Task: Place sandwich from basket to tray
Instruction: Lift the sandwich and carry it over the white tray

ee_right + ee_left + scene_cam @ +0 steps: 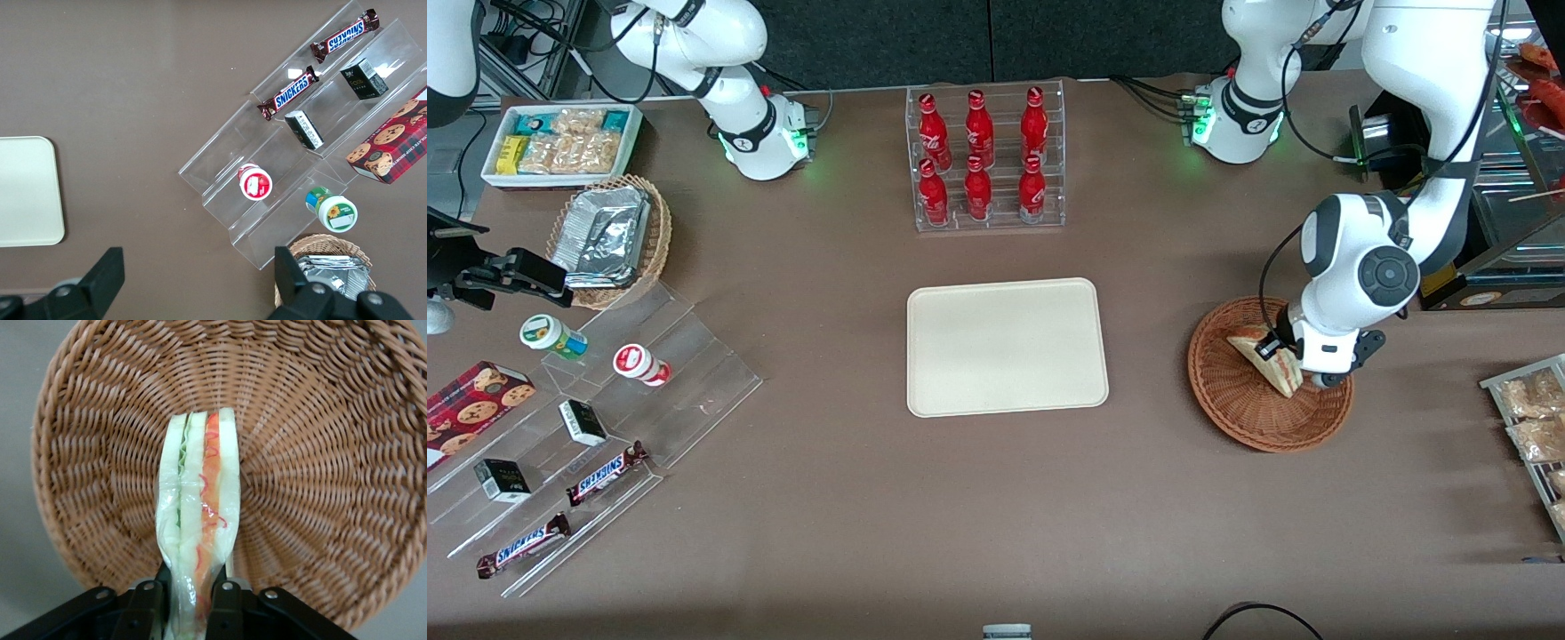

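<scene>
Left gripper is clenching the sandwich by its lower end, holding it over the basket; the tray is sitting bare nearby.

- Sandwich: a pale white-bread wedge in clear wrap, showing a red-orange and light green filling stripe along its cut edge. It is standing on edge inside the basket, with the gripper pinching its end between both fingers.
- Basket: round, shallow, reddish-brown wicker, sitting on the table toward the working arm's end, beside the tray.
- Tray: flat, cream-beige, rectangular with rounded corners and a low rim, lying mid-table with nothing on it.
</scene>
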